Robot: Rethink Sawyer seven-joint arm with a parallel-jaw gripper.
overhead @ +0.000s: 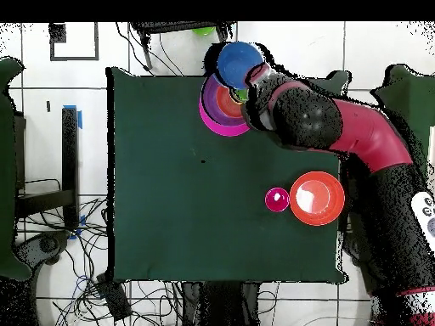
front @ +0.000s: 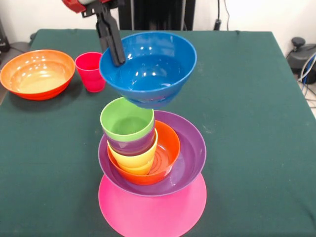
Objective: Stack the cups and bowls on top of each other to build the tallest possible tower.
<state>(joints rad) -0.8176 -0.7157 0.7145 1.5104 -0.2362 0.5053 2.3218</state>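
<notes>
While the gripper pinches the blue bowl by its rim, tilted, just above the green cup atop the tower, an off-centre drop w/ that lean could topple everything.

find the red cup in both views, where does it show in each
Front view: the red cup stands upright at upper left, just right of the large orange bowl.
Overhead view: the same cup shows right of centre, just left of that bowl.
Shared landmark: the large orange bowl, next to the cup in both; sides swap because the views are turned half round.
</notes>
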